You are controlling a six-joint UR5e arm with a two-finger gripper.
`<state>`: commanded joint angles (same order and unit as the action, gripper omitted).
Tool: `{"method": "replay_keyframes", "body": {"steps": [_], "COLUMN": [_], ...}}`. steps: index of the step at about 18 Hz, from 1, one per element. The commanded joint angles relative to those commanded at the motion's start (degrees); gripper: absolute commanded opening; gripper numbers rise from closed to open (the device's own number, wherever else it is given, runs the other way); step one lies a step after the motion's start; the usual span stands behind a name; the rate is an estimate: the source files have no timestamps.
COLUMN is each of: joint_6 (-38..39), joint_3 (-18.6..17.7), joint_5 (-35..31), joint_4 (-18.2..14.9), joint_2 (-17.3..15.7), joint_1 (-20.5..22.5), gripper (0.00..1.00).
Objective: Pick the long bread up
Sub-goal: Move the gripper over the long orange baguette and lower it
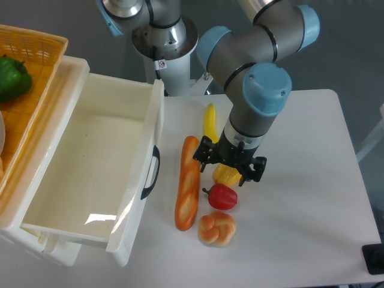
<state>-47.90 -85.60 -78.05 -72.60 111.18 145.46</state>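
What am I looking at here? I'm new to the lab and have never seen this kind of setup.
This is one picture from a fixed camera looking down at a white table. The grey and blue machine is a robot arm; the black part at its end is the gripper, its two-fingered hand. It holds nothing and hangs over a yellow toy food. Beside it lie the long bread, a banana, a red pepper and a knotted bun. On the left is an open white drawer, and behind that a wicker basket with a green pepper.
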Motion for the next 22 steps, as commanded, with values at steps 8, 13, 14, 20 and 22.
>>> {"method": "replay_keyframes", "body": {"steps": [8,13,14,20,22], "joint_6": [2.64,3.34,3.25,2.99,3.08], "joint_3": [-4.66,-5.02,-5.45,-7.12,-7.48], "joint_5": [0.0,-0.17,-0.35,-2.98,-3.78], "joint_4": [0.62,0.62,0.88,0.8,0.8], "joint_2": [0.7,2.72,3.07,4.48,5.18], "joint_1": [-1.41,-2.02,-2.72,-4.39,-4.57], "gripper": [1.0,1.0,1.0,1.0,1.0]}}
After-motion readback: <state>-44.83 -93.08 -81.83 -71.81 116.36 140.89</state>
